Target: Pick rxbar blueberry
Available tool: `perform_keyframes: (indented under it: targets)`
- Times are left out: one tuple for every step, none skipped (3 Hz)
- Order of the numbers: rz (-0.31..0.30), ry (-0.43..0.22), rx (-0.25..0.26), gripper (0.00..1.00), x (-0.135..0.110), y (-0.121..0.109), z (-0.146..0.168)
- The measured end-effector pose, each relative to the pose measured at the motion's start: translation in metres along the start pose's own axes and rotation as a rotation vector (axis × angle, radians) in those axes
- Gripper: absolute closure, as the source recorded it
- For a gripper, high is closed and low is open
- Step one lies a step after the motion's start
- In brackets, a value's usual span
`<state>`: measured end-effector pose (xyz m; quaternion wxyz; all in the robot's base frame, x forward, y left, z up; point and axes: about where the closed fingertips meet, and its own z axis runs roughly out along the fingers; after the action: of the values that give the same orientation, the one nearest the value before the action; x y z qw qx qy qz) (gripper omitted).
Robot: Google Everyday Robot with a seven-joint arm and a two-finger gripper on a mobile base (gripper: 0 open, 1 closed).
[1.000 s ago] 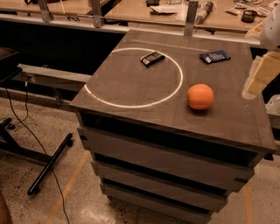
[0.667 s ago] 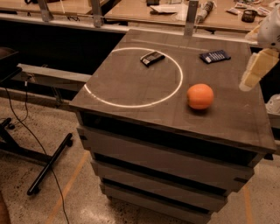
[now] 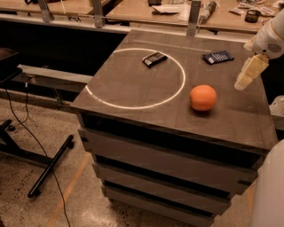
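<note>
The rxbar blueberry (image 3: 218, 57) is a thin flat bar in a dark navy wrapper with small white print, lying flat at the far right of the dark cabinet top (image 3: 133, 93). My gripper (image 3: 247, 75) hangs from the white arm at the right edge of the view, above the cabinet's right side, to the right of and nearer than the bar, apart from it. An orange (image 3: 203, 97) sits in front of the bar, left of the gripper.
A black-and-grey wrapped bar (image 3: 154, 58) lies inside the white circle (image 3: 106, 99) marked on the top. Wooden benches (image 3: 146, 11) with clutter and metal posts stand behind. A black stand (image 3: 49, 166) and a cable lie on the floor at left.
My gripper has moved down and slightly left, toward the far right part of the top. The bars and the orange have not moved.
</note>
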<state>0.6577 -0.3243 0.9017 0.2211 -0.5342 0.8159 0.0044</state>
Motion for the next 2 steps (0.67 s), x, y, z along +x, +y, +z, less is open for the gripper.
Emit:
perform_keyframes:
  targets:
    - [0.013, -0.059, 0.048, 0.0, -0.007, -0.01, -0.001]
    - [0.082, -0.184, 0.142, 0.0, -0.012, -0.03, -0.006]
